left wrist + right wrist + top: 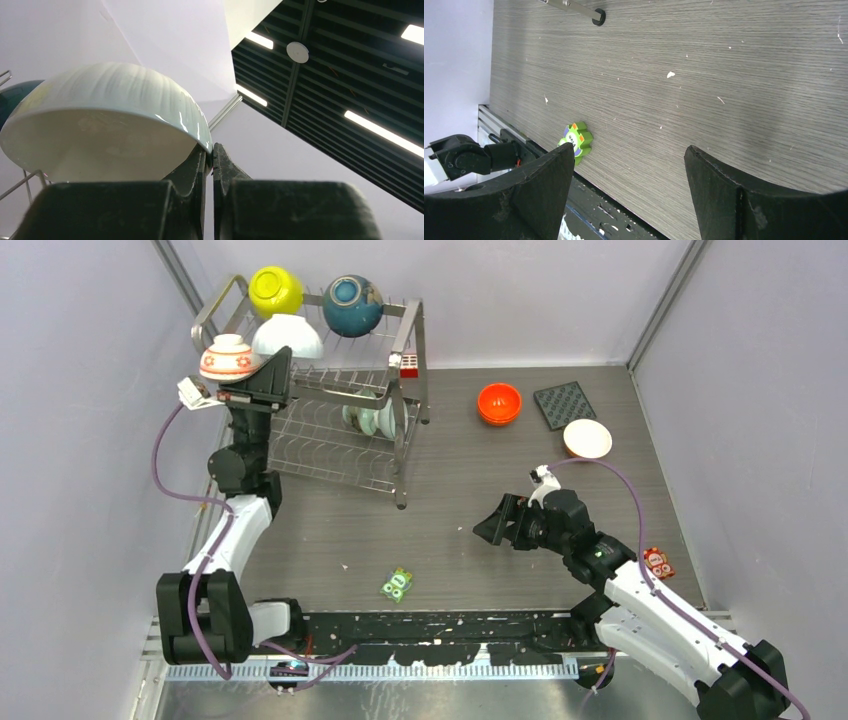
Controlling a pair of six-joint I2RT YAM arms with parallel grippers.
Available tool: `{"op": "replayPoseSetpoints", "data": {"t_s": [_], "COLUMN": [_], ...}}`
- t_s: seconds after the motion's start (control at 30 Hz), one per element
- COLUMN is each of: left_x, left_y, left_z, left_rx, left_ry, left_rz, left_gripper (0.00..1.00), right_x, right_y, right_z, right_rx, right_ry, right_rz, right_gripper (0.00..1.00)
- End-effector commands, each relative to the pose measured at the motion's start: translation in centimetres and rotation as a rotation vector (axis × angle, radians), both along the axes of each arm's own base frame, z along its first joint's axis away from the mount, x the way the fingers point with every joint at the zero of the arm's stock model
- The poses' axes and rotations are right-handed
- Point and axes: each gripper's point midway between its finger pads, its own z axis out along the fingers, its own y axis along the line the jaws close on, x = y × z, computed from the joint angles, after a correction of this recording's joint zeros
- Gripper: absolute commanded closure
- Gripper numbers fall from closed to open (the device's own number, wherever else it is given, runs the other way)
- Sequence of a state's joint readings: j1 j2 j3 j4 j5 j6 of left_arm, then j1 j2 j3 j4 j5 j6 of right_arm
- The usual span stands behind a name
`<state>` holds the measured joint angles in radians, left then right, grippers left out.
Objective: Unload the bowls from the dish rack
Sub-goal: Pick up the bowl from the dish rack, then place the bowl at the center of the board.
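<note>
The steel wire dish rack (330, 445) stands at the back left. On its top tier are a yellow-green bowl (276, 290), a dark teal bowl (352, 305), a flowered bowl (228, 358) and a plain white bowl (287, 337). My left gripper (281, 360) reaches up there and is shut on the white bowl's (110, 120) rim, which is pinched between the fingertips (213, 149). Pale green bowls (372, 418) stand in the lower tier. My right gripper (497, 523) hovers open over the table, nothing between its fingers (629, 149).
On the table at the back right are an orange bowl (499, 403), a white bowl (587, 439) and a dark square mat (565, 405). A green toy (398, 584) lies near the front edge, a red-white piece (658, 563) by the right arm. A rack leg (574, 9) shows ahead.
</note>
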<state>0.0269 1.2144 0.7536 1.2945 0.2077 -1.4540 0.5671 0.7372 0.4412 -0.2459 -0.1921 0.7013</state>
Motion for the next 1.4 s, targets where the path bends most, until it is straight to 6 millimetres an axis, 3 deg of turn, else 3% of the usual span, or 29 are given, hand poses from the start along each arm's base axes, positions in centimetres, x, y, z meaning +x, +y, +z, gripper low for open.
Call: {"op": "replayPoseSetpoints", "data": {"t_s": [0.0,0.47,0.7,0.83,1.1,1.37], "left_x": [-3.5,-5.2,-8.8,-11.6,-15.4,-16.0], "left_y": [0.6,0.1,-2.3,-5.0,-8.8,-11.4], "left_z": [5.3,8.0,9.3,9.4,8.4,2.8], "left_rx": [0.001,0.019,0.126,0.26,0.515,0.803], "left_ry": [-0.22,-0.299,-0.357,-0.349,-0.286,-0.084], "left_rz": [0.048,0.021,-0.072,-0.119,-0.165,-0.189], "left_gripper": [1.0,1.0,1.0,1.0,1.0,1.0], "right_x": [0.6,0.6,0.8,1.0,1.4,2.0], "right_y": [0.0,0.0,0.0,0.0,-0.1,-1.1], "right_z": [1.5,1.6,1.9,2.0,2.9,6.0], "right_rx": [0.008,0.009,0.013,0.013,0.014,-0.025], "right_ry": [-0.059,-0.061,-0.07,-0.075,-0.096,-0.144], "right_rz": [-0.005,-0.003,-0.009,-0.014,-0.028,-0.072], "right_gripper": [0.16,0.16,0.16,0.16,0.16,0.16]}}
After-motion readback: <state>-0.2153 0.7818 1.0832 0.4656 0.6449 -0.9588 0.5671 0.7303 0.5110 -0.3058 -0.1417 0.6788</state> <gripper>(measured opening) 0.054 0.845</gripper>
